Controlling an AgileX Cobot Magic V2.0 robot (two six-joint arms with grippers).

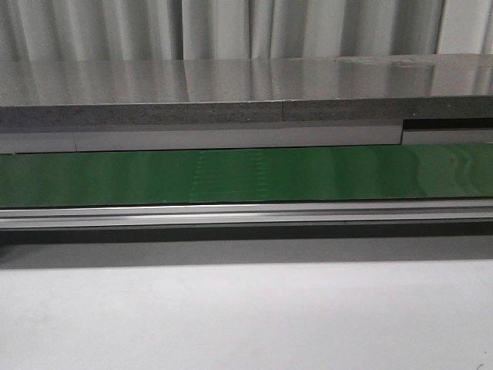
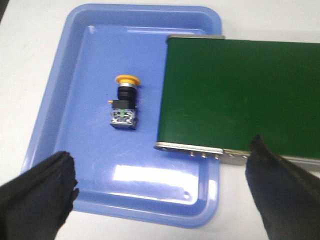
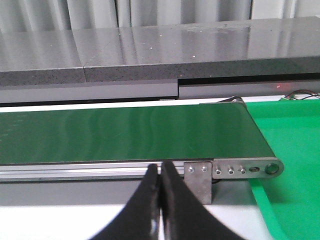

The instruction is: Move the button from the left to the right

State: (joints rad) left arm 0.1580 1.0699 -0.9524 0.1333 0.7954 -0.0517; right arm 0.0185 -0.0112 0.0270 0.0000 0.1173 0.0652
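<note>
Frontally, a green conveyor belt (image 1: 246,176) is seen running across the full width of the view, bordered on the near side by a silver aluminium rail (image 1: 246,213). A grey stone-like shelf (image 1: 231,100) lies behind the belt, with pale curtains (image 1: 231,27) beyond it. A white table surface (image 1: 246,316) occupies the foreground. Neither arm nor the button is shown in this view.

From the left wrist view, a blue tray (image 2: 65,75) is shown resting on the white surface. The button (image 2: 124,103) lies on its side on the tray floor, its yellow-orange cap pointed away from the black blocky body, just beside the end of the green belt (image 2: 240,95) but apart from it. The belt end overhangs the tray. The left gripper (image 2: 162,195) is held above the tray with its black fingers (image 2: 42,192) spread wide; nothing is held between them, and the button is well clear of both.

From the right wrist view, the other end of the belt (image 3: 125,132) is shown, terminated by a silver roller bracket (image 3: 245,170). A bright green surface (image 3: 290,165) lies beside and below that end. The right gripper (image 3: 161,200) is seen with its black fingers pressed together, nothing pinched between them.
</note>
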